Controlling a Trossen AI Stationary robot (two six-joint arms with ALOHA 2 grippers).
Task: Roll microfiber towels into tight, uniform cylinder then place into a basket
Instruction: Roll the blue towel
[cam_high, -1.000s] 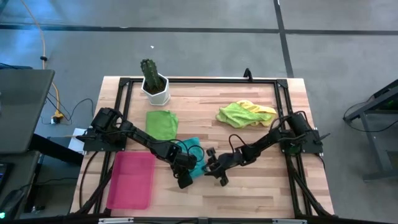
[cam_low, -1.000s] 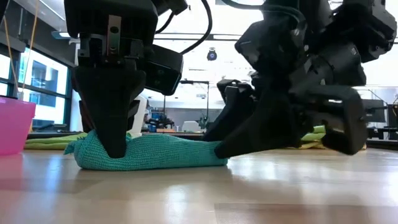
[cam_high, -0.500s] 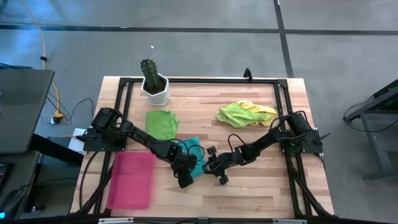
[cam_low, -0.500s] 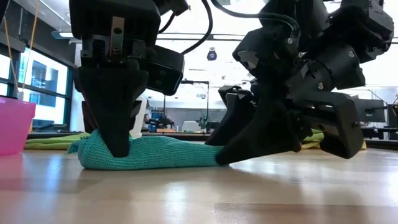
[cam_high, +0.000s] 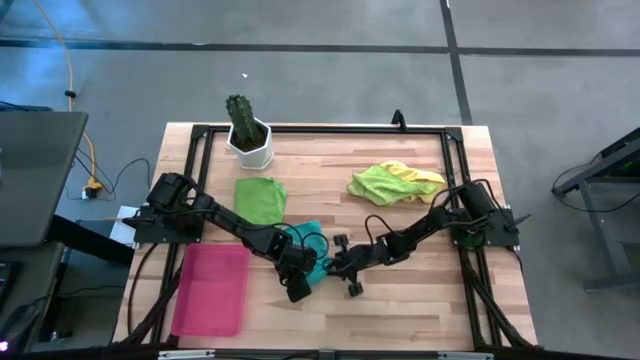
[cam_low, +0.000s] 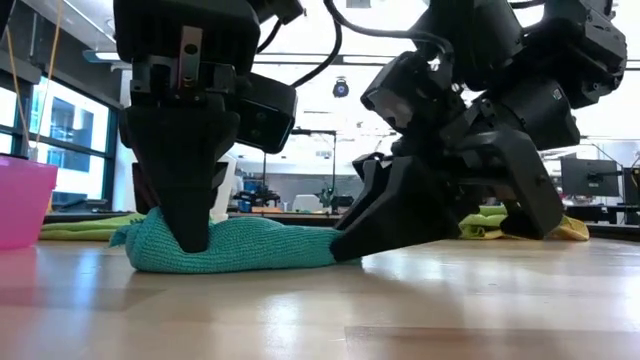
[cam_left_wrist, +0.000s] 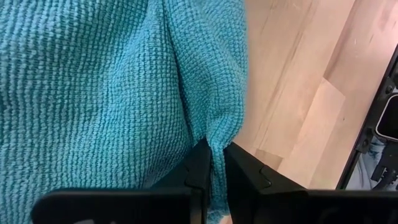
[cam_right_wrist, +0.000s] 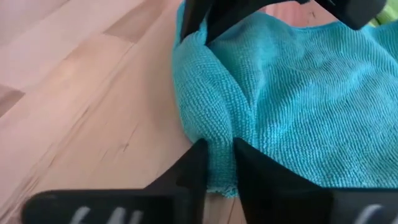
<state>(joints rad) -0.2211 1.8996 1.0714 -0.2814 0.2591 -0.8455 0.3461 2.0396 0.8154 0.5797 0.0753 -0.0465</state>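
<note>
Near the tabletop's (cam_high: 420, 290) front centre: teal microfiber towel (cam_low: 250, 248), bunched flat, right of the pink basket (cam_high: 210, 290). Soft, light, limp knit; likely to slump and unroll unless held at both ends. Left hand (cam_left_wrist: 214, 163) pinches one edge fold; right hand (cam_right_wrist: 217, 163) pinches the opposite edge. Best hold: hems, kept taut.

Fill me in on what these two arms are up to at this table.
Both arms are working the teal towel near the table's front edge. The left tool is pinched shut on a fold of its edge, and the right tool is pinched on another edge beside it. The pink basket has no towels in it. A green towel lies flat behind, and a lime and yellow pile waits farther right.
</note>
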